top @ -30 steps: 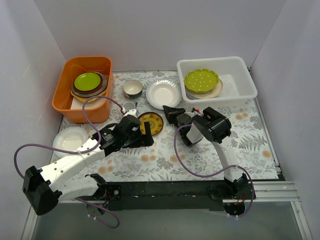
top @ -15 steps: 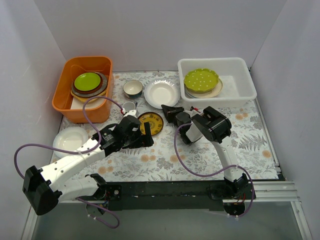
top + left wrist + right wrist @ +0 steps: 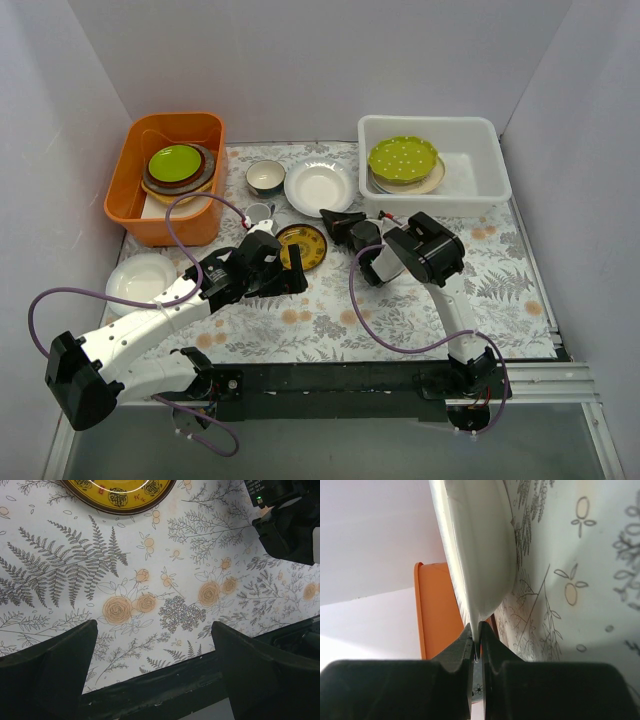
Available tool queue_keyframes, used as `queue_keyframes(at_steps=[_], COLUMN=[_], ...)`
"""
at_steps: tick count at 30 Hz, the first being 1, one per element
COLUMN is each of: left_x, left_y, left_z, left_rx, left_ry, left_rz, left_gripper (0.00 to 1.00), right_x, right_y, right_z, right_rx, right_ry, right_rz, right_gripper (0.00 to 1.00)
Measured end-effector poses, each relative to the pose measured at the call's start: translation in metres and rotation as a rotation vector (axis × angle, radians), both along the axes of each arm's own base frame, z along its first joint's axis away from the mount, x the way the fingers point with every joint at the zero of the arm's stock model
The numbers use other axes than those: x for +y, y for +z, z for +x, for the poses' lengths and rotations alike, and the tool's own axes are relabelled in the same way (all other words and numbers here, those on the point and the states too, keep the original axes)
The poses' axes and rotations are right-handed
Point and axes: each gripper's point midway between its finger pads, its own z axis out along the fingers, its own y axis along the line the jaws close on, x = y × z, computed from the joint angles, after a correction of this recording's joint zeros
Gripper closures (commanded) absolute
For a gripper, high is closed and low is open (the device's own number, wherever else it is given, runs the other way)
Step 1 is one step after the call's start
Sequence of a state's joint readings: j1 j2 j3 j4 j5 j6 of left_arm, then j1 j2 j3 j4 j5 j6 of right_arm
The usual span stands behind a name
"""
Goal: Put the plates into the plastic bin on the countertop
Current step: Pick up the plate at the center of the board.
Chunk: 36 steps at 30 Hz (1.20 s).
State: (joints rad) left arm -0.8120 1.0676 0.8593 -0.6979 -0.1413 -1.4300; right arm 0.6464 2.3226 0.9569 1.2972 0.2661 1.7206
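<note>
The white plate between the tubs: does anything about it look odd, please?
Only its grip: the right hand is shut on just the thin edge of the white plate. No damage or spill shows.

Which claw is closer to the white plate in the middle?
Right. The right gripper pinches the rim of the white plate; the left gripper is open over the cloth, past the brown-and-yellow plate.

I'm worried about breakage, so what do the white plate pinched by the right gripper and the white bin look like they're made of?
The white plate: probably glazed ceramic, possibly melamine; smooth, glossy, with a thin rim. The white bin: moulded plastic, matte; thin, faintly see-through walls and a rolled rim.
</note>
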Motion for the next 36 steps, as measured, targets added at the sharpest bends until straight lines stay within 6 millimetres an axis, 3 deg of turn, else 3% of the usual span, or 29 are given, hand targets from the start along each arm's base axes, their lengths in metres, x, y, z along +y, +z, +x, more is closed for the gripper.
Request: queue_keyframes(at_steps=[6, 27, 36], left_x=[-0.001, -0.002, -0.003], left_y=[0.000, 0.002, 0.003], left_z=[0.000, -0.002, -0.002], left_rx=[0.001, 0.008, 0.011], left_ry=[-0.001, 0.004, 0.001], left_rz=[-0.003, -0.019, -0.026], left_gripper=[0.02, 0.02, 0.02], right_x=[-0.005, -0.003, -0.005], right_y=[0.000, 0.006, 0.021], right_z=[-0.006, 0.003, -0.014], right_rx=[0.013, 0.014, 0.011], right_ry=[-0.003, -0.028, 0.043], right_rz=[-0.004, -0.017, -0.093], right_gripper=[0.99, 0.99, 0.99])
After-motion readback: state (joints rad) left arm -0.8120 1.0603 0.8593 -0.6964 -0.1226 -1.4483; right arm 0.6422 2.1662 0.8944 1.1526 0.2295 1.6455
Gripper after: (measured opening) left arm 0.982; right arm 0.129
